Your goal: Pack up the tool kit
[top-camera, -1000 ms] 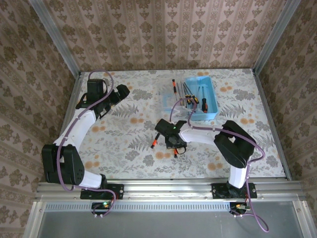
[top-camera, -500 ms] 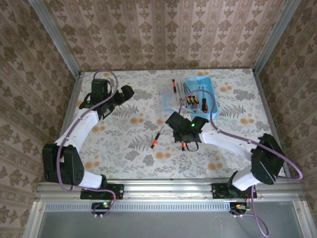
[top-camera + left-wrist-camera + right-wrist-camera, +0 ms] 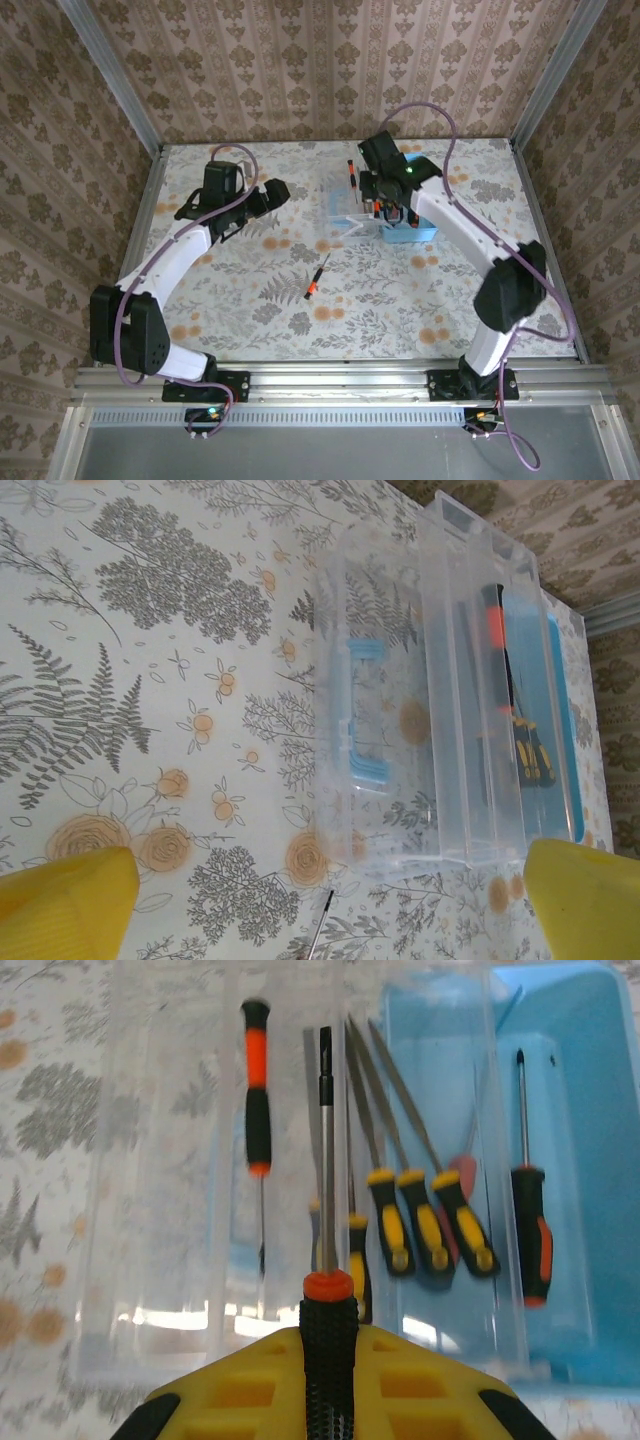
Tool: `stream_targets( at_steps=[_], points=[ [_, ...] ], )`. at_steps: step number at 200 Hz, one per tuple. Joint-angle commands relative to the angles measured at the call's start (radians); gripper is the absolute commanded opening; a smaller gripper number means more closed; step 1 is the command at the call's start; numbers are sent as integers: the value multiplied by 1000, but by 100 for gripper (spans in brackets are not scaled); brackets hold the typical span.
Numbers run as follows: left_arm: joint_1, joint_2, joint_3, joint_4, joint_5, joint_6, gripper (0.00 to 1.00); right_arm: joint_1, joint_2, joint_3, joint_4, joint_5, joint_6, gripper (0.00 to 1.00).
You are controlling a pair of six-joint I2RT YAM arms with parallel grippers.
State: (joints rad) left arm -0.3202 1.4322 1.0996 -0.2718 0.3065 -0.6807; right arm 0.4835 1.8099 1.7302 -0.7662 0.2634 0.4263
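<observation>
The right tool (image 3: 385, 207) left the middle of the counter (image 3: 250, 290) and swung out to the far side, ending above the clear case (image 3: 345, 197) with the black-handled screwdriver (image 3: 326, 1160) clamped in its jaws. Its arm unfolded into a long reach. The left tool (image 3: 272, 193) shifted slightly rightward, toward the case.

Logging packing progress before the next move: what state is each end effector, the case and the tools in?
left end effector: open, empty
right end effector: shut on held screwdriver
held screwdriver: gripped by handle, above tool case
tool case: open, partly filled
loose screwdriver: lying on table, unpacked
yellow-handled files: lying in tool case
</observation>
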Motion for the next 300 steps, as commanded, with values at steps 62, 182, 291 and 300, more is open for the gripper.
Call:
stream_targets(
  at_steps=[62,182,291,300],
  points=[
    [-7,8,30,-18,6,29,100,-50,365,445,-112,-90,-123,15],
    [-2,5,32,-19,9,30,100,-48,463,525,-102,-362,1,15],
    [-1,8,34,-21,8,32,100,-51,517,599,-150,-409,-8,29],
    [-1,8,33,-21,8,32,100,-51,508,601,-150,-410,-8,30]
  ],
)
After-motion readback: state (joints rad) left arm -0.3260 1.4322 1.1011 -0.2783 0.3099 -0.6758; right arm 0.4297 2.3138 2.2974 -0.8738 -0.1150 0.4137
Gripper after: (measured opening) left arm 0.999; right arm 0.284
